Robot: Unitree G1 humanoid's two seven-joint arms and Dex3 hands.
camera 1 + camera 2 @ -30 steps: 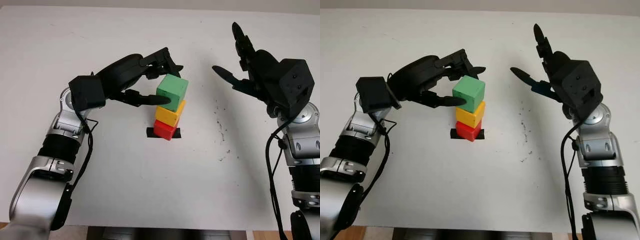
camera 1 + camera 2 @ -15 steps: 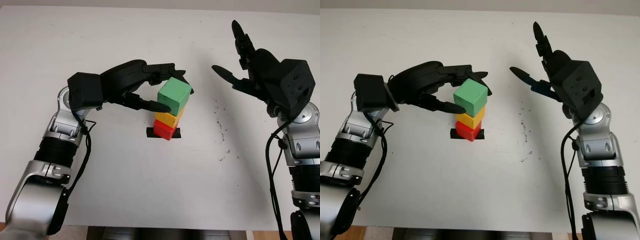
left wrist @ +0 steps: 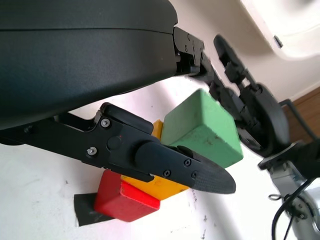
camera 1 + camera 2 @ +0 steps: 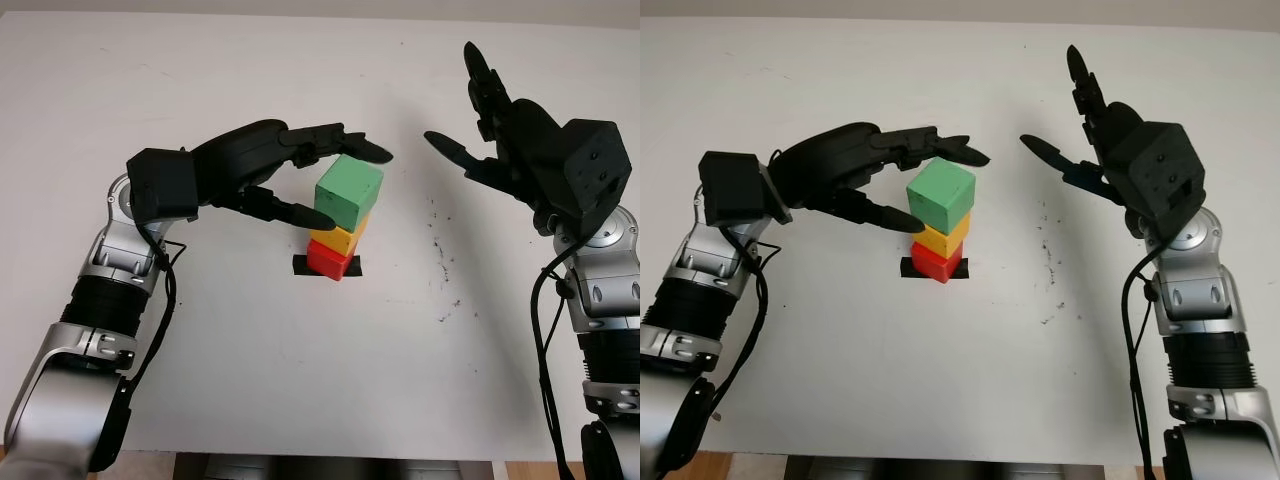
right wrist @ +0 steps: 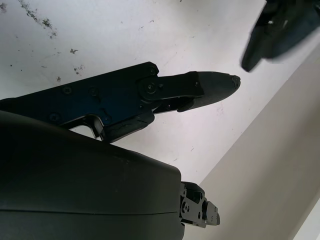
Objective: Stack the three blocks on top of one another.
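White tabletop [image 4: 300,380], lightly scuffed with dark specks right of centre. Left robot hand [image 4: 300,185]: black, raised just left of the stack, fingers parted around the top block, one set reaching over it and the thumb just below and beside it; no contact visible, nothing gripped. Stack, centre of tabletop: red block [image 4: 328,260] at the bottom, sitting on a small black tape mark [image 4: 300,266]; yellow block [image 4: 338,236] on the red one, turned slightly; green block [image 4: 348,192] on top, level and nearly straight above, resting on the yellow block. Left wrist view confirms green block [image 3: 202,129] free between the parted fingers [image 3: 180,162]. Right robot hand [image 4: 480,140]: black, held up well to the right of the stack, open, holding nothing, clear of the tabletop.
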